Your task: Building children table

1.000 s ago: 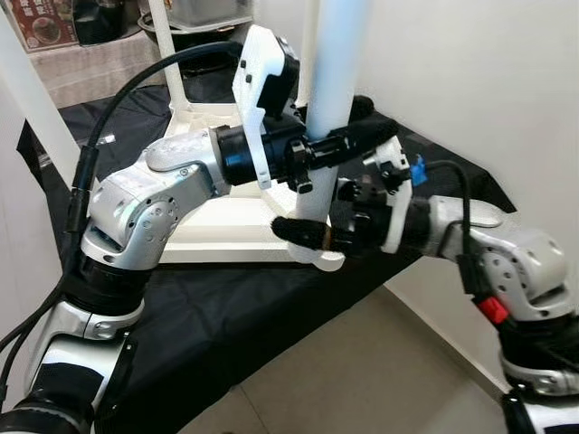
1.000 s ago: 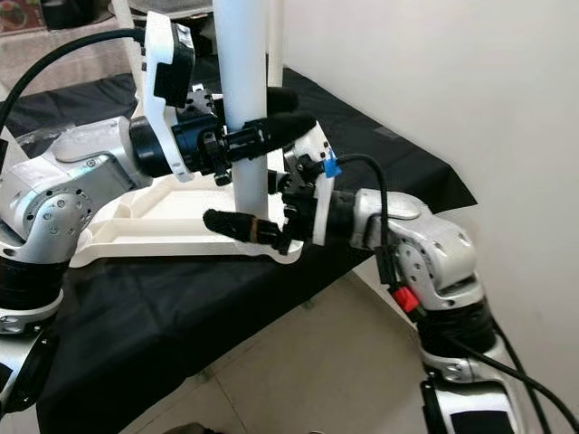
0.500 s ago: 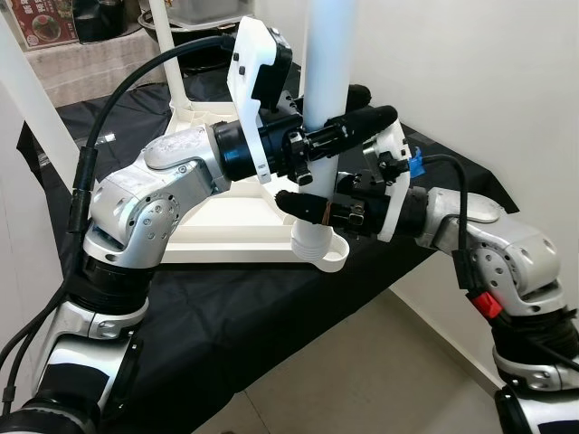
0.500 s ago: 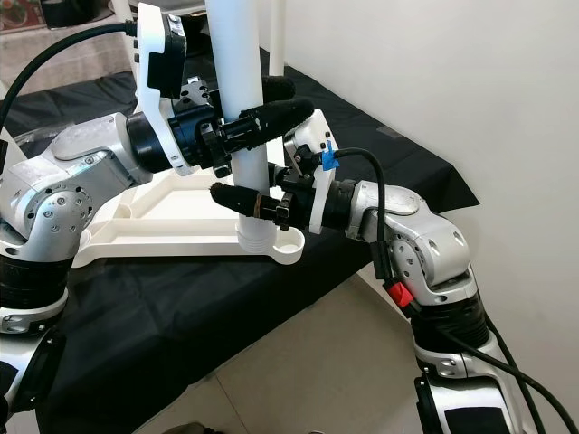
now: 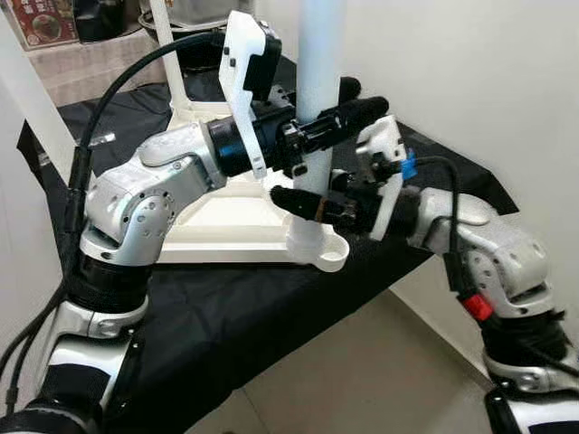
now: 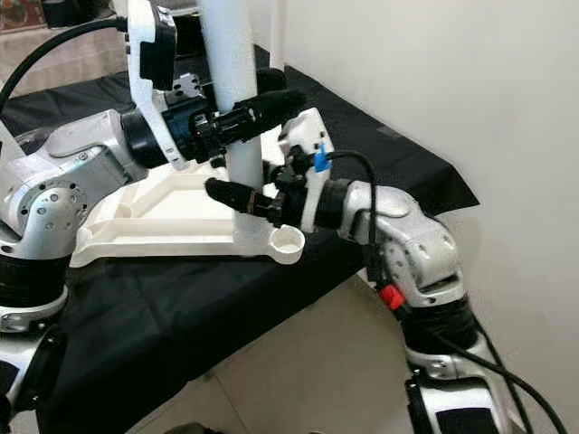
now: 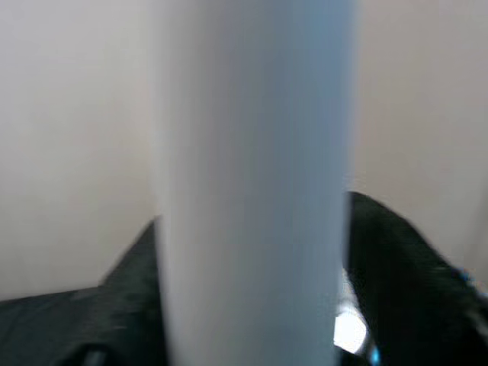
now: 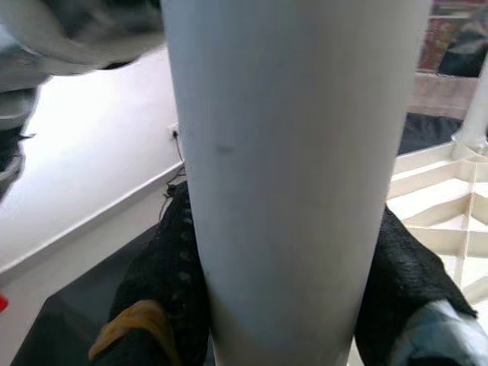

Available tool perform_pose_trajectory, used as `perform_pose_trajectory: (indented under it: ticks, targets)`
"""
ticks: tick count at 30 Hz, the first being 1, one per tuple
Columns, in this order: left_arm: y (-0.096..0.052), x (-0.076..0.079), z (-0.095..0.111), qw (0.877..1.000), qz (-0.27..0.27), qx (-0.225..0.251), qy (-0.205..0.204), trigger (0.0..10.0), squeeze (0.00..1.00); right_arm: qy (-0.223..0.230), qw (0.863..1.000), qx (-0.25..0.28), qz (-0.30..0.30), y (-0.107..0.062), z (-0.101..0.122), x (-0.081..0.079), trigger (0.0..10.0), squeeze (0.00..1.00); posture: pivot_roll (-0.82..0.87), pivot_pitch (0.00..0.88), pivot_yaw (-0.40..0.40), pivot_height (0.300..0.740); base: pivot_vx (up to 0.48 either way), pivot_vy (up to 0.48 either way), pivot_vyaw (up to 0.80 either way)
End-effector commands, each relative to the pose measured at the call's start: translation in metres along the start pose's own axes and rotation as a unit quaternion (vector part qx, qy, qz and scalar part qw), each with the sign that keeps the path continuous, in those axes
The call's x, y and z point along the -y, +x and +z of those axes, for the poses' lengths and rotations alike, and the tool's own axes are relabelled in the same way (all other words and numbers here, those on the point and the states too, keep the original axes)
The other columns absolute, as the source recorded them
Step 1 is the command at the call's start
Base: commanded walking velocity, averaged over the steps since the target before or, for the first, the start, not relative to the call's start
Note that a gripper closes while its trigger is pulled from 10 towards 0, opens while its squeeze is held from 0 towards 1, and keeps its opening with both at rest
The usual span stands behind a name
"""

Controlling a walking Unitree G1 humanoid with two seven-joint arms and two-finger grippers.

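Table leg (image 5: 318,54) stood upright beside the corner socket (image 5: 318,249) of the upturned children's table (image 5: 226,221). We clamped it with left claw (image 5: 336,113) above, right claw (image 5: 303,201) below. Judged step: aligning; next, a sideways shift over the socket, then a straight downward press.

The leg (image 5: 318,81) stands upright beside the tabletop's (image 5: 226,221) corner socket, hemmed by the left gripper (image 5: 339,113) above and the right gripper (image 5: 303,201) below. A wall (image 5: 470,72) blocks 3 o'clock. Open floor (image 5: 362,371) lies at 6 o'clock; black cloth (image 5: 226,307) at 7.
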State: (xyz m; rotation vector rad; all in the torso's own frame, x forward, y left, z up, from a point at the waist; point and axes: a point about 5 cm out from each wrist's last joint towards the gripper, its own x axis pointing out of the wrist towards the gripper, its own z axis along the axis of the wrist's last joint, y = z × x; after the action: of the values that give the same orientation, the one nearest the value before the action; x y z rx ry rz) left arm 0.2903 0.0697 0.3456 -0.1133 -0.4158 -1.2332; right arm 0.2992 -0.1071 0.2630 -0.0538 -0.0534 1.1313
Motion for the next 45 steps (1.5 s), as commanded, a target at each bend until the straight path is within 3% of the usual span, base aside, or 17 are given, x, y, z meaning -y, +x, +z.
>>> perform_pose_trajectory:
  ticks: [1,5,11,16,18,20,21,22,23,24,26,30,32,33,34,38,45]
  targets:
    - [0.001,0.001,0.008,1.0,-0.011,0.013,-0.003,10.0,1.0,0.002,1.0,-0.012,-0.014,0.002,-0.006,0.002,0.0,0.0,-0.07,0.053,-0.03,0.74,0.0,0.0,0.0]
    - [-0.006,-0.009,0.023,0.999,0.011,0.035,-0.003,10.0,1.0,0.005,0.998,-0.02,-0.059,0.003,-0.011,0.012,0.0,0.0,-0.07,0.053,-0.029,0.74,0.0,0.0,0.0]
    - [-0.037,-0.024,0.067,0.993,0.065,0.098,0.006,10.0,1.0,0.018,0.989,-0.016,-0.145,-0.01,-0.018,0.031,0.0,0.0,-0.07,0.054,-0.029,0.74,0.0,0.0,0.0]
    - [-0.062,-0.027,0.07,0.985,0.141,0.094,0.029,10.0,1.0,0.037,0.973,0.011,-0.229,-0.028,-0.017,0.052,0.0,0.0,-0.07,0.057,-0.024,0.74,0.0,0.0,0.0]
    - [-0.062,-0.027,0.07,0.985,0.141,0.094,0.029,10.0,1.0,0.037,0.973,0.011,-0.229,-0.028,-0.017,0.052,0.0,0.0,-0.07,0.057,-0.024,0.74,0.0,0.0,0.0]
    - [-0.069,-0.028,0.062,0.98,0.174,0.095,0.02,10.0,1.0,0.044,0.965,0.023,-0.256,-0.033,-0.016,0.058,0.0,0.0,-0.06,0.057,-0.025,0.74,0.0,0.0,0.0]
    - [-0.078,-0.027,0.018,0.967,0.252,0.041,0.016,10.0,0.0,0.033,0.957,0.046,-0.285,-0.038,-0.014,0.062,10.0,0.0,-0.06,0.05,-0.031,0.74,0.0,0.0,0.0]
    - [-0.078,-0.027,0.018,0.967,0.252,0.041,0.016,10.0,0.0,0.033,0.957,0.046,-0.285,-0.038,-0.014,0.062,10.0,0.0,-0.06,0.05,-0.031,0.74,0.0,0.0,0.0]
    - [-0.103,-0.011,-0.078,0.929,0.356,-0.096,-0.003,10.0,0.0,0.043,0.956,0.061,-0.285,-0.036,-0.019,0.057,10.0,0.0,-0.06,0.045,-0.034,0.74,0.0,0.0,0.0]
    - [-0.114,0.001,-0.108,0.918,0.376,-0.124,-0.027,10.0,0.0,0.049,0.962,0.064,-0.262,-0.031,-0.024,0.05,10.0,0.0,-0.07,0.038,-0.035,0.74,0.0,0.0,0.0]
    - [-0.122,0.007,-0.123,0.91,0.392,-0.128,-0.05,10.0,0.0,0.055,0.967,0.062,-0.242,-0.028,-0.027,0.043,10.0,0.0,-0.07,0.036,-0.037,0.74,0.0,0.0,0.0]
    - [-0.122,0.007,-0.123,0.91,0.392,-0.128,-0.05,10.0,0.0,0.055,0.967,0.062,-0.242,-0.028,-0.027,0.043,10.0,0.0,-0.07,0.036,-0.037,0.74,0.0,0.0,0.0]
    - [-0.142,0.022,-0.146,0.888,0.427,-0.152,-0.077,10.0,0.0,0.052,0.979,0.039,-0.193,-0.014,-0.044,0.021,10.0,0.0,-0.06,0.02,-0.046,0.74,0.0,-0.234,0.0]
    - [-0.142,0.022,-0.146,0.888,0.427,-0.152,-0.077,10.0,0.0,0.052,0.979,0.039,-0.193,-0.014,-0.044,0.021,10.0,0.0,-0.06,0.02,-0.046,0.74,0.0,-0.469,0.0]
    - [-0.149,0.029,-0.152,0.878,0.442,-0.158,-0.09,10.0,0.0,0.057,0.983,0.032,-0.173,-0.009,-0.051,0.011,10.0,0.0,-0.06,0.02,-0.046,0.74,0.0,-0.469,0.68]
    - [-0.154,0.035,-0.152,0.871,0.456,-0.155,-0.095,10.0,0.0,0.057,0.987,0.027,-0.147,-0.005,-0.057,0.001,10.0,0.0,-0.06,0.008,-0.057,0.74,0.0,-0.467,0.74]
    - [-0.147,0.038,-0.151,0.873,0.461,-0.143,-0.07,10.0,0.0,0.046,0.991,0.029,-0.121,-0.005,-0.055,0.001,10.0,0.0,-0.06,0.008,-0.061,0.74,0.0,-0.465,0.8]
